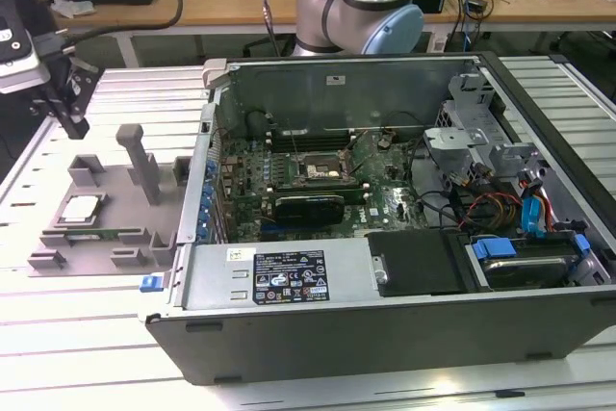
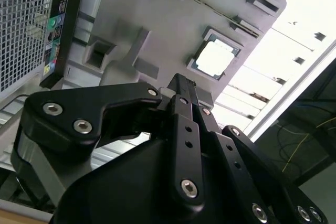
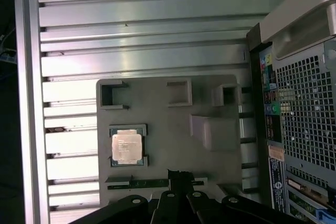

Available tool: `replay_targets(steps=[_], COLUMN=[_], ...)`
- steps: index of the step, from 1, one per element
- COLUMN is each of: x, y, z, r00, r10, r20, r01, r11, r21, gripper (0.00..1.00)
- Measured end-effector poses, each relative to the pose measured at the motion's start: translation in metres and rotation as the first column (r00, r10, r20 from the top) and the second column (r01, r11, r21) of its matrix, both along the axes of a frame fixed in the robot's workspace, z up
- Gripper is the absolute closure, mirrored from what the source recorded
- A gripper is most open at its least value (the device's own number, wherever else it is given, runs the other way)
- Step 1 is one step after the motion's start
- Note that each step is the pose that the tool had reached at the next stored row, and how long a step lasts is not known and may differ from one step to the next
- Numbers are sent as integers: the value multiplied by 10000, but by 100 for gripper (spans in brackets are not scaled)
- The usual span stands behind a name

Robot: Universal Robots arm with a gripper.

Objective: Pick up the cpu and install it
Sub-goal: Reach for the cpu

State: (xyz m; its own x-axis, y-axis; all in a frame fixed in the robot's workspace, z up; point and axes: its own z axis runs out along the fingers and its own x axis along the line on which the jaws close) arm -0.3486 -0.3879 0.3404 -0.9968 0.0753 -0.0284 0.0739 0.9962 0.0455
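Observation:
The cpu (image 1: 80,207) (image 2: 217,57) (image 3: 126,146) is a small square chip with a shiny silver top, lying flat in a recess of the grey fixture plate (image 1: 108,238) at the exterior view's left. My gripper (image 1: 73,124) (image 2: 181,83) (image 3: 177,173) hangs above the far left part of that plate, apart from the chip and well above it. Its dark fingers are together and hold nothing. The open computer case (image 1: 385,315) stands to the right of the plate, with the dark square socket (image 1: 322,168) showing on the green motherboard inside.
Grey fixture blocks and an upright post (image 1: 144,166) stand on the plate near the chip. The case's metal side wall (image 1: 192,199) rises right beside the plate. Cables, a drive cage and a blue-tabbed drive (image 1: 525,257) crowd the case's right side. The ribbed aluminium table (image 1: 77,334) extends in front.

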Motion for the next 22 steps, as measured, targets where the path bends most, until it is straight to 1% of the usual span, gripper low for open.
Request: replay_targets(steps=[2,9,15,16,18,22], x=[-28,-112,-148,-155,-170,-194], y=[1,8,18,28,58,100], z=[-56,-193,-285,-312,-333,-342], r00=[10000,10000,10000,10000,10000,10000], r10=[0,0,0,0,-1,0], r20=[0,0,0,-1,0,0], r01=[0,0,0,0,1,0], r11=[10000,10000,10000,10000,10000,10000], r21=[0,0,0,-1,4,21], gripper=[89,89,89,89,89,89])
